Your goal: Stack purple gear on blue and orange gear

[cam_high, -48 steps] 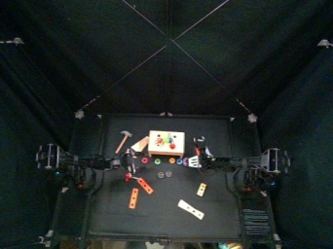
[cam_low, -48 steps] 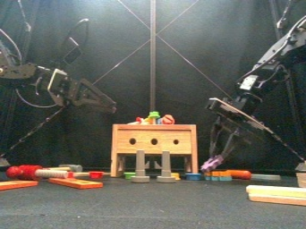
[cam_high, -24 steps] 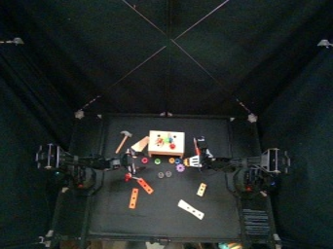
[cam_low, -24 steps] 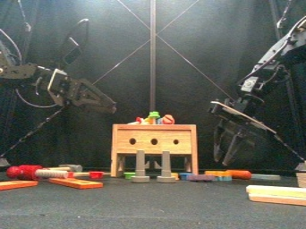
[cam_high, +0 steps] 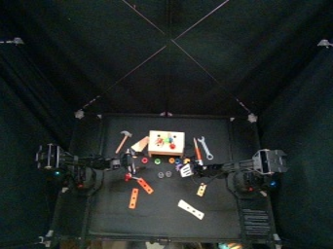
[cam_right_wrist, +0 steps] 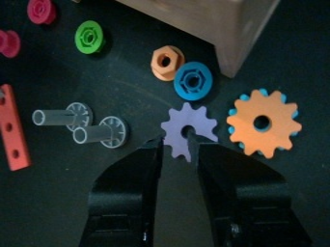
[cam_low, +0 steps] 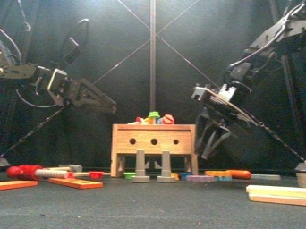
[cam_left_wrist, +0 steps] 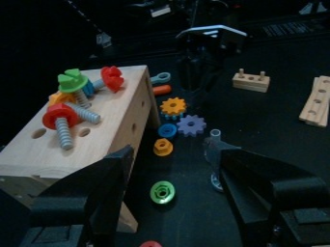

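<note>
While the left gripper (cam_left_wrist: 168,183) waits aside, jaws wide and empty, the right gripper (cam_right_wrist: 180,159) hangs over the purple gear (cam_right_wrist: 191,128), jaws part-open and astride it; the gear lies flat beside the orange gear (cam_right_wrist: 263,123), apparently awaiting pickup.

- I'm running a lab test rig here, not a home or a shop: black curtains (cam_high: 166,58) wall in the whole pen, filling the upper half of the top view.
- A small black table (cam_high: 221,224) sits in the lower middle of that view, an arm mounted at each side.
- What's laid out is a toy construction set: a wooden block (cam_low: 153,143) at centre frame in the front view, studded with coloured plastic bolts (cam_left_wrist: 71,101).
</note>
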You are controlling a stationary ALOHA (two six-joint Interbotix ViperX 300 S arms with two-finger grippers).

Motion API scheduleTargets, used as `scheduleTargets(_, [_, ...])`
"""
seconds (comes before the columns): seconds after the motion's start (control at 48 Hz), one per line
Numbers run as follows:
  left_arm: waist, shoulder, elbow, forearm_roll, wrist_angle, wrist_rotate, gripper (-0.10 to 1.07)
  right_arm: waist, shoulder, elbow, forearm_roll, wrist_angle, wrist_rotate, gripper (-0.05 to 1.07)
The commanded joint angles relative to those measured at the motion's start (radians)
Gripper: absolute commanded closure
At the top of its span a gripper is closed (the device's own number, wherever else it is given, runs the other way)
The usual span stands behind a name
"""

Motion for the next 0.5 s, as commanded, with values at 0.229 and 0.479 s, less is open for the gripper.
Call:
scheduleTargets(0.229, [0.000,-0.003,-0.011,-0.002,0.017,-0.002,0.03,0.028,0.020,-0.040,-0.006,0.094,-0.138,0.18])
scheduleTargets(0.479, [0.000,-0.005,-0.009,-0.002,0.020,-0.002,0.03,0.020,0.064,-0.069,0.005,0.094,-0.206,0.03])
